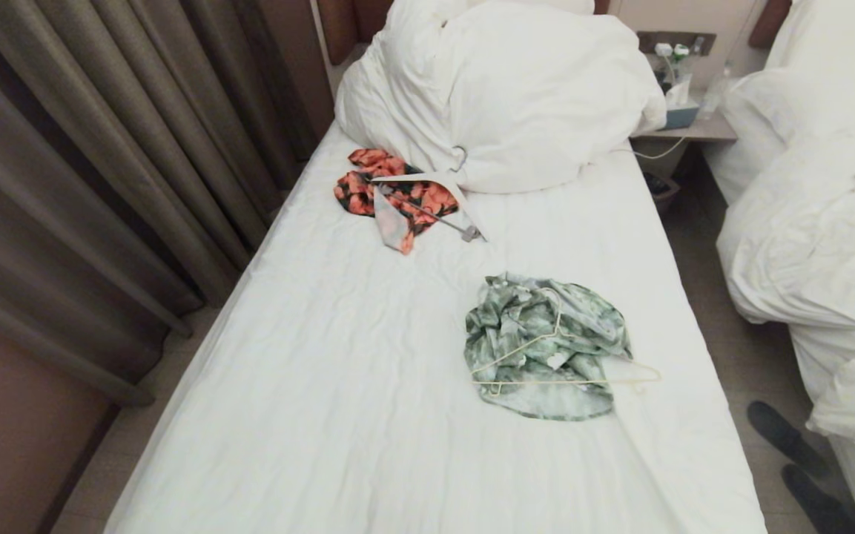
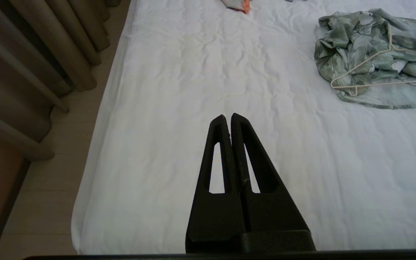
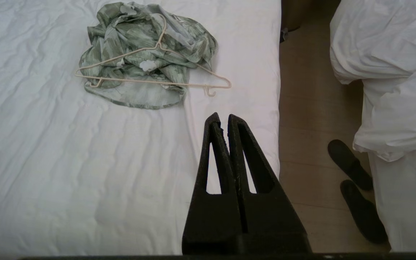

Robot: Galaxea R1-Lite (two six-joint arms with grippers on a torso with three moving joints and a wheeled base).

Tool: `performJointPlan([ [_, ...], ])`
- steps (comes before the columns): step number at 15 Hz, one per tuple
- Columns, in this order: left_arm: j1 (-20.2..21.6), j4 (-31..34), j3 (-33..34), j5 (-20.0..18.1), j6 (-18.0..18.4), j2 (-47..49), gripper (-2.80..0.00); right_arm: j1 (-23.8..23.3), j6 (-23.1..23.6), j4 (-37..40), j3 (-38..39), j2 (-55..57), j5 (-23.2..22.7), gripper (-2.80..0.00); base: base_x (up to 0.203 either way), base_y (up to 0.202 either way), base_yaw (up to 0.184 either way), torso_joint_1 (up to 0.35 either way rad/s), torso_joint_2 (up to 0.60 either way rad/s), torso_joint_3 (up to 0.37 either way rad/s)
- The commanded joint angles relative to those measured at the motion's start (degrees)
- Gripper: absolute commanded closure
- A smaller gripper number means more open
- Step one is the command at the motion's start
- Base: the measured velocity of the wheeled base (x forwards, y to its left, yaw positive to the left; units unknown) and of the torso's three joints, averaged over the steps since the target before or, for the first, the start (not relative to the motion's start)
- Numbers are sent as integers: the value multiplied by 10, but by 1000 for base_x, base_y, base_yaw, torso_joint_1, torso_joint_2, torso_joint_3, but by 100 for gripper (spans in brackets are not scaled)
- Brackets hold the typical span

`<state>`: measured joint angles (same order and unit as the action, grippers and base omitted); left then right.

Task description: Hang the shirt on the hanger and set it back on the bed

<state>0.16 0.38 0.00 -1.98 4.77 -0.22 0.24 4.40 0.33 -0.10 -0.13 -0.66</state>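
Two grippers hang over my work area, both empty with their black wedge-shaped fingers pressed together: the left gripper (image 2: 228, 116) above bare sheet toward the curtain side, the right gripper (image 3: 223, 116) above the bed's (image 1: 338, 415) other edge, beside the aisle floor. Neither arm appears in my head view. The shirt (image 1: 542, 345), a streaky green-and-white fabric with leaf sprigs, lies crumpled in a rounded heap on the wrinkled white sheet, toward the aisle side of the bed. The hanger (image 1: 564, 371), thin cream wire with a twisted neck, lies flat across the heap, its hook up on the fabric and one notched end reaching past the shirt onto the sheet. No writing or label is readable in any view. Only my head view shows the bunched white duvet (image 1: 501, 89) at the far end, with an orange-red floral garment (image 1: 390, 194) and a flat white hanger (image 1: 434, 185) lying on it just in front. The right wrist view gives the cream hanger whole; the left wrist view cuts off its far end. Dark slippers (image 3: 355, 187) sit on the floor beside a second white-covered bed (image 1: 820, 222); brown pleated curtains (image 1: 86, 148) line the opposite side.
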Motion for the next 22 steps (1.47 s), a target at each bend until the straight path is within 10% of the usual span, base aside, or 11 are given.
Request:
performJointPlan([
  [1,0,0,0,1,-2,2,0,0,-1,1,1,1,0,0,0,0,0,0,0,0],
  [22,0,-2,0,6,-34,2,0,0,-33,-2,1,1,1,0,0,0,0,0,0,0],
])
